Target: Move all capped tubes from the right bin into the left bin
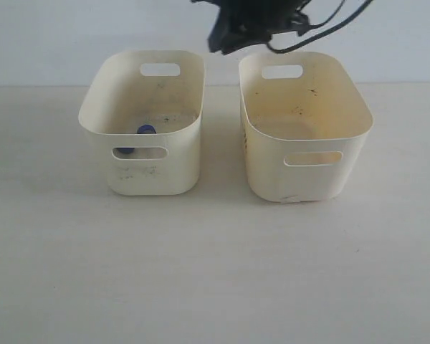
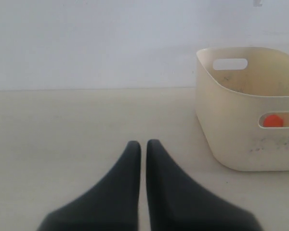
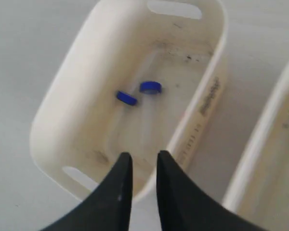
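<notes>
Two blue-capped tubes (image 3: 126,98) (image 3: 151,87) lie on the grimy floor of the left bin (image 3: 62,96); their clear bodies barely show. In the exterior view one blue cap (image 1: 146,130) peeks over that bin's (image 1: 150,179) front wall and another (image 1: 124,151) shows through the handle cutout. The left wrist view shows an orange cap (image 2: 272,121) through the same bin's (image 2: 231,139) cutout. My right gripper (image 3: 139,156) hangs above this bin's near end, nearly shut and empty; it is the dark shape (image 1: 226,39) at the top of the exterior view. The left gripper (image 2: 143,143) is shut over bare table. No tube shows in the right bin (image 1: 308,179).
The two bins stand side by side with a narrow gap between them. The pale table (image 1: 215,272) stretches in front of them and a white wall stands behind. Black cables (image 1: 322,25) hang near the right arm.
</notes>
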Controlling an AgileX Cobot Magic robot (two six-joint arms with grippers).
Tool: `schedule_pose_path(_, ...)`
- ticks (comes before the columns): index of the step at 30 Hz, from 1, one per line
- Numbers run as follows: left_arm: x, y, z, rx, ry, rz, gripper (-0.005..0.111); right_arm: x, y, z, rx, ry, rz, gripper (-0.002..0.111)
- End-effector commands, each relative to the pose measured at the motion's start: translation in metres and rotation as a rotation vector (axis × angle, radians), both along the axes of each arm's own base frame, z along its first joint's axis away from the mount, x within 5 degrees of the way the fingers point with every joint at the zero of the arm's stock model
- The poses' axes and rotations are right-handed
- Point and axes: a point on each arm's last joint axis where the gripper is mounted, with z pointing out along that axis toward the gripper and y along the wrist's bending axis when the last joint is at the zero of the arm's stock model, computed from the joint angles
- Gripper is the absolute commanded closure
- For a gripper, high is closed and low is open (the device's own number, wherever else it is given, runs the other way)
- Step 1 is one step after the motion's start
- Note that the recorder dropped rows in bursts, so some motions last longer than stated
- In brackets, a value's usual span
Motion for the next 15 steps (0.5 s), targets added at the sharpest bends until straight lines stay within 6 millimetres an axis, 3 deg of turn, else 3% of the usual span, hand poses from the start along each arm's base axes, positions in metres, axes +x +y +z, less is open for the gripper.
schedule_pose_path(1,0.000,0.000,0.002,-0.016,-0.008,0.001,0.102,-0.004,-0.055,0.002,-0.106,0.056,0.088,0.091)
schedule_pose_path(7,0.000,0.000,0.002,-0.016,-0.008,0.001,0.102,0.001,-0.112,-0.015,-0.270,0.101,0.149,0.091)
schedule_pose_path(15,0.000,0.000,0.002,-0.016,-0.008,0.001,0.102,0.005,-0.121,-0.031,-0.376,0.106,0.224,0.091)
